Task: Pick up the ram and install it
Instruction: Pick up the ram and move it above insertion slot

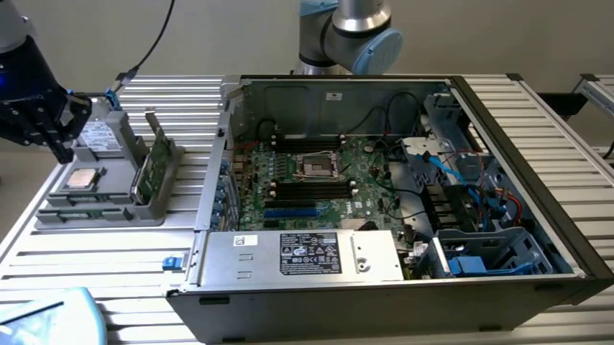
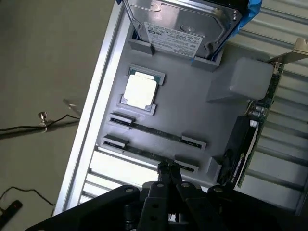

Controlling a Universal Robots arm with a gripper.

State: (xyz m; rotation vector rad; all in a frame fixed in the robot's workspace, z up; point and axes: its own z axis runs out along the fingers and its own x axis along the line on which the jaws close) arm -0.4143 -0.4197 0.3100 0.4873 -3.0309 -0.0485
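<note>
From my station, the gripper (image 1: 63, 149) sits at about ten o'clock in the exterior view, hanging over the grey parts tray (image 1: 144, 208) on the slatted table (image 1: 96, 266). The open computer case (image 1: 537, 215) fills the middle and the three o'clock side, with its motherboard (image 1: 317, 180) exposed.

On the wrist view I see the gripper (image 2: 168, 167) with its jaws pressed together and nothing between them. The ram (image 2: 144, 155) is not in the jaws. It stands on edge in one of the tray's (image 2: 192, 96) two long slots, the one farther from the processor (image 2: 141, 90), and a second stick (image 2: 154, 131) sits parallel in the slot next to it. The closed fingertips line up over the ram, between its middle and one end clip. They do not touch it but hang well above.

The hard drive (image 2: 183, 24) stands beyond the processor, on the side away from the sticks. The graphics card (image 2: 245, 144) stands upright along the tray's edge past the sticks' ends.

In the exterior view the processor (image 1: 85, 177) lies flat in the tray with the hard drive (image 1: 99, 135) at its twelve o'clock. The graphics card (image 1: 154, 169) is at its three o'clock and the stick slots are toward its six o'clock. There the fingertips hang at about eleven o'clock from the processor.
</note>
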